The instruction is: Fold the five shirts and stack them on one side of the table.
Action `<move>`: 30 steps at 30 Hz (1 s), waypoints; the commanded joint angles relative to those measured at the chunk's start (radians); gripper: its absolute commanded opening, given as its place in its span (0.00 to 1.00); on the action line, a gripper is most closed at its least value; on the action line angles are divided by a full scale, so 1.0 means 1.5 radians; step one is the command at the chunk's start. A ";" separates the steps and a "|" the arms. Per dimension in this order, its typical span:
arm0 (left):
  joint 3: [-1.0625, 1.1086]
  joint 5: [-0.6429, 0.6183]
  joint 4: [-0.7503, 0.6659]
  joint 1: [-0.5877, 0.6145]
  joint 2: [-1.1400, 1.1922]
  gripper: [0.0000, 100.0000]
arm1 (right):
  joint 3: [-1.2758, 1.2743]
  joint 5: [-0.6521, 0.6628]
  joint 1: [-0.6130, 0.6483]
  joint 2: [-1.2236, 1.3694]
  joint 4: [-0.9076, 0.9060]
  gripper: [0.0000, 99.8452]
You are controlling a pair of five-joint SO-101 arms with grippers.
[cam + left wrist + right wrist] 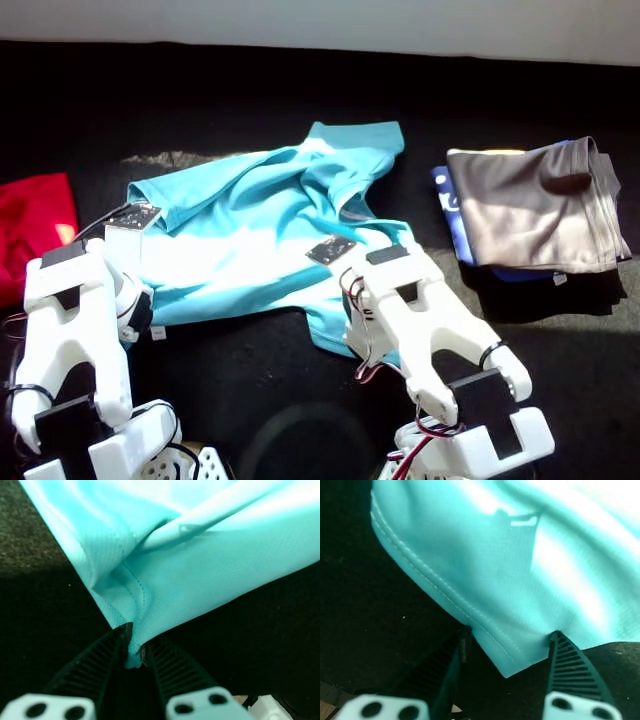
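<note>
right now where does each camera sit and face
high view: fixed above the table, looking down on the teal shirt, folded stack, red shirt; both arms show.
left wrist view: on that arm's wrist, looking along the left gripper, shut on a shirt corner.
right wrist view: on that arm's wrist, looking along the right gripper, open astride a hem corner.
shared: all three show the teal shirt.

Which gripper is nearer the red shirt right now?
Left. The left gripper pinches a corner of the teal shirt, close to the red shirt; the right gripper sits open at the teal shirt's hem, farther away.
</note>
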State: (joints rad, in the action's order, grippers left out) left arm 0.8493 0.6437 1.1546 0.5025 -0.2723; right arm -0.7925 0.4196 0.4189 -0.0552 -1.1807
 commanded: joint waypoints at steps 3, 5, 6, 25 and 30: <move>-0.021 0.000 0.001 0.011 -0.021 0.01 | 0.019 0.002 -0.028 0.019 0.038 0.10; -0.021 0.000 0.001 0.011 -0.020 0.01 | 0.047 0.002 -0.051 0.018 0.033 0.01; -0.021 0.000 0.001 0.011 -0.020 0.01 | 0.064 0.002 -0.065 0.018 0.026 0.01; -0.340 -0.064 0.184 0.006 -0.022 0.01 | 0.353 0.002 -0.152 -0.251 -0.082 0.01; -0.558 -0.083 0.284 -0.002 -0.022 0.01 | 0.467 0.002 -0.182 -0.286 0.004 0.01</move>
State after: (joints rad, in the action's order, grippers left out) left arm 0.2232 0.5501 1.5182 0.5010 -0.2723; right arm -0.2171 0.4196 0.1841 -0.4312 -1.2344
